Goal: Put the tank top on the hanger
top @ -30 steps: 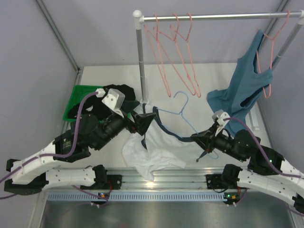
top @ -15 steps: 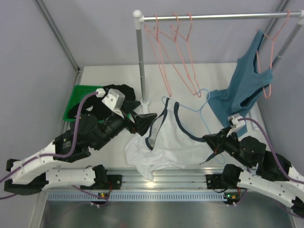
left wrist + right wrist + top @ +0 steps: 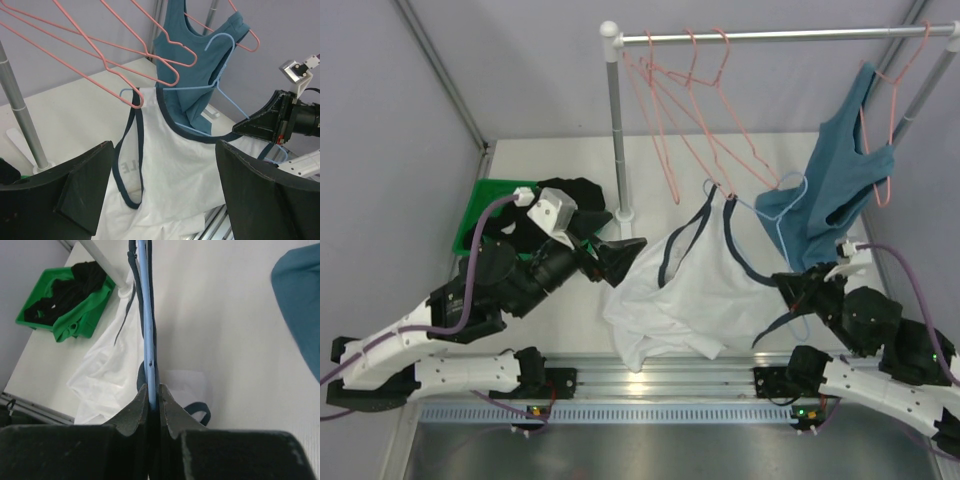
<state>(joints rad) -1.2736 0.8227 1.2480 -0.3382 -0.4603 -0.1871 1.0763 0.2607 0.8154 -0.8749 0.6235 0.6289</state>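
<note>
The left arm reached forward from its base at the near-left corner, elbow bent and wrist turned to the right. The left gripper pointed at the tank top with its fingers spread wide. It held nothing and sat just beside the garment's left edge. The right arm was folded low at the near-right, its forearm angled up and to the left. The right gripper was pressed together on the wire of the hanger, pinching it edge-on.

The tank top hung from that hanger, with its shoulders lifted off the desk. Its lower part trailed in folds down to the desk's near edge. One navy strap dropped in a loose loop on the left side, and the neck trim curved across toward the right gripper. The hanger's hook stood up in front of the teal tank top.

By count there were two arms, one blue hanger and one white tank top. There was also one teal tank top, on its own pink hanger at the right end of the rail. About three bare pink hangers hung nearer the post, though their wires overlapped too much for a firm count. The lower corner of one lay just beside the blue hanger's left end; whether they touched could not be told. One green bin sat at the left with black garments in it.
</note>
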